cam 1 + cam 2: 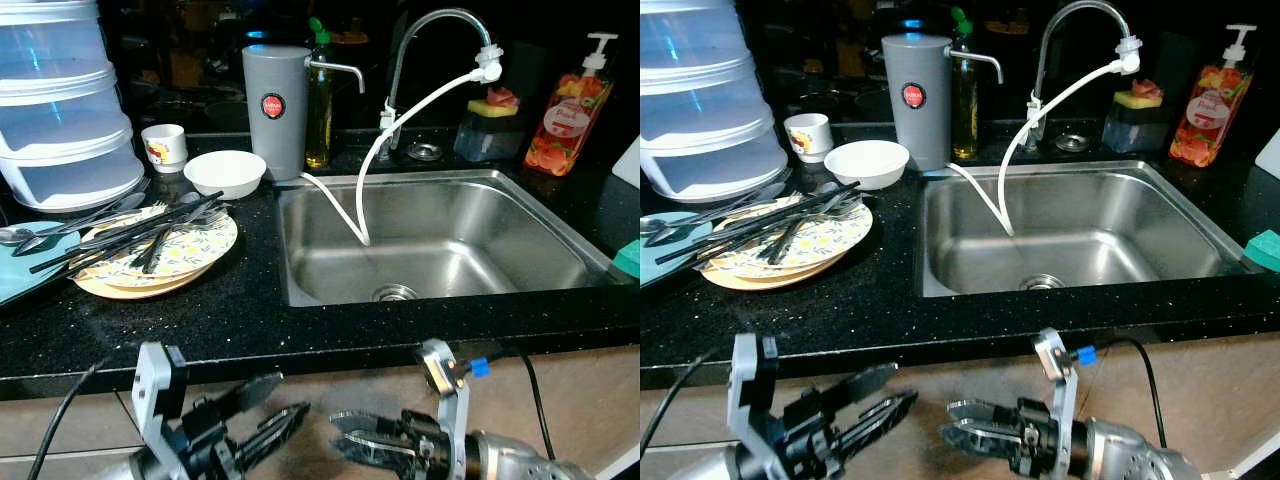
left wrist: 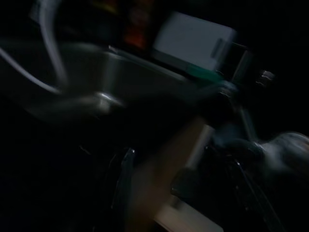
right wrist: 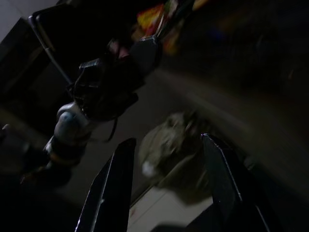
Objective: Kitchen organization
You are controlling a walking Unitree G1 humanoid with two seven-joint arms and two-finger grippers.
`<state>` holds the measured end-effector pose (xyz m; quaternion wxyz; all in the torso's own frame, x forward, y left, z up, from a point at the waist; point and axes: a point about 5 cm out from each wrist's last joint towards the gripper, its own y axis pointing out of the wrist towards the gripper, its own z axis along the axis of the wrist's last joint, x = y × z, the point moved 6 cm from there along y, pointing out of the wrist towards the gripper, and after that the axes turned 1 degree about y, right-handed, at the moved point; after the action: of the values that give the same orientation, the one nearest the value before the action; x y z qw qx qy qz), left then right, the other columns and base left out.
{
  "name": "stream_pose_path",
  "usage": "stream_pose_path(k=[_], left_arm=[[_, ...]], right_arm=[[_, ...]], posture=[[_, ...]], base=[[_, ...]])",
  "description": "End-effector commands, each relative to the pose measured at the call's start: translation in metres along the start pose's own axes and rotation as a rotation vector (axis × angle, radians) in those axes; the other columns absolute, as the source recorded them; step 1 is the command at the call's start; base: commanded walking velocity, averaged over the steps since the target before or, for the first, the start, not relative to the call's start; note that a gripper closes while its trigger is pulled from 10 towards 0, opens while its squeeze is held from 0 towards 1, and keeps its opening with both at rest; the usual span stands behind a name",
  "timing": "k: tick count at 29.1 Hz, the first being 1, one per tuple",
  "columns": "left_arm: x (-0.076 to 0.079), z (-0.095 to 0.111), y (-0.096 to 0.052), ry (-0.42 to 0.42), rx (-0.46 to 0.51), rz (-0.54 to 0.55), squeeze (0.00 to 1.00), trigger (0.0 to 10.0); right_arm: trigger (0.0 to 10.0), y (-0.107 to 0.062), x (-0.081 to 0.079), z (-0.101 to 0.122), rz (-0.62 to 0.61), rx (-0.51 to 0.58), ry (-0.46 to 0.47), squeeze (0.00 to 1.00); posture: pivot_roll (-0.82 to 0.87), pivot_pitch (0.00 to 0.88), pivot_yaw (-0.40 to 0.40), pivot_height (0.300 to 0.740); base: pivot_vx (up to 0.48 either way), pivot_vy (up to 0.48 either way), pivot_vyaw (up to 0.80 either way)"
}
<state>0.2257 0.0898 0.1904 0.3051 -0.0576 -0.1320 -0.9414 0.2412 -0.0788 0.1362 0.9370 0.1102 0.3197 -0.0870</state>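
Note:
On the black counter (image 1: 240,310), left of the sink (image 1: 520,205), lies a stack of patterned plates (image 1: 200,250) with black chopsticks and cutlery (image 1: 140,232) across it. Behind the stack stand a white bowl (image 1: 225,172) and a small printed cup (image 1: 165,145). Both grippers hang low in front of the counter edge, facing each other. My left gripper (image 1: 288,398) is open and holds nothing. My right gripper (image 1: 335,430) is open too, and in the right wrist view its fingers (image 3: 113,188) stand apart with nothing between them.
A grey jug (image 1: 275,105) and an oil bottle (image 1: 320,100) stand by the faucet (image 1: 440,25), whose white hose (image 1: 365,190) drops into the sink. Stacked translucent tubs (image 1: 60,110) are at the far left, a soap dispenser (image 1: 565,115) and sponge holder (image 1: 490,125) at the back right.

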Motion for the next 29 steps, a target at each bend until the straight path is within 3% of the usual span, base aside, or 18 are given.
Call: stream_pose_path(k=[1,4,9,10,11,15,17,18,23,28,29], left_arm=[[-0.019,0.005,0.004,0.050,0.021,0.098,0.00,10.0],[-0.037,0.016,0.009,0.107,0.067,0.170,0.00,10.0],[-0.050,0.029,0.018,0.160,0.112,0.218,0.00,10.0],[-0.050,0.029,0.018,0.160,0.112,0.218,0.00,10.0],[-0.061,0.033,0.023,0.207,0.113,0.266,0.00,10.0],[-0.068,0.034,0.026,0.248,0.098,0.293,0.00,10.0],[-0.084,0.033,0.031,0.315,0.036,0.363,0.00,10.0],[-0.084,0.033,0.031,0.315,0.036,0.363,0.00,10.0],[-0.111,0.071,0.053,0.437,0.060,0.486,0.00,10.0],[-0.122,0.080,0.060,0.477,0.031,0.546,0.00,10.0],[-0.128,0.085,0.061,0.465,0.033,0.583,0.84,10.0]], right_arm=[[10.0,0.002,0.004,0.018,-0.030,0.064,-0.078,0.00],[10.0,0.009,0.006,0.041,-0.047,0.151,-0.135,0.00],[10.0,0.016,0.008,0.067,-0.083,0.235,-0.217,0.00],[10.0,0.016,0.008,0.067,-0.083,0.235,-0.217,0.00],[10.0,0.020,0.014,0.077,-0.131,0.254,-0.262,0.00],[10.0,0.022,0.019,0.081,-0.167,0.247,-0.287,0.00],[10.0,0.027,0.028,0.094,-0.236,0.277,-0.342,0.00],[10.0,0.027,0.028,0.094,-0.236,0.277,-0.342,0.00],[10.0,0.040,0.043,0.134,-0.414,0.326,-0.502,0.00],[10.0,0.044,0.049,0.144,-0.469,0.323,-0.538,0.00],[10.0,0.046,0.049,0.147,-0.477,0.323,-0.554,0.00]], posture=[[0.02,0.028,-0.011,0.740],[0.02,0.030,-0.008,0.740],[0.02,0.031,-0.008,0.740],[0.02,0.031,-0.008,0.740],[0.02,0.032,-0.009,0.740],[0.02,0.030,-0.010,0.740],[0.03,0.031,-0.013,0.740],[0.03,0.031,-0.013,0.740],[0.03,0.027,-0.019,0.740],[0.03,0.026,-0.021,0.740],[0.03,0.023,-0.021,0.740]], base=[[0.000,0.000,0.00],[0.000,0.000,0.00],[0.000,0.000,0.00],[0.000,0.000,0.00],[0.000,0.000,0.00],[0.000,0.000,0.00],[0.000,0.000,0.00],[0.000,0.000,0.00],[0.000,0.000,0.00],[0.000,0.000,0.00],[0.000,0.000,0.00]])
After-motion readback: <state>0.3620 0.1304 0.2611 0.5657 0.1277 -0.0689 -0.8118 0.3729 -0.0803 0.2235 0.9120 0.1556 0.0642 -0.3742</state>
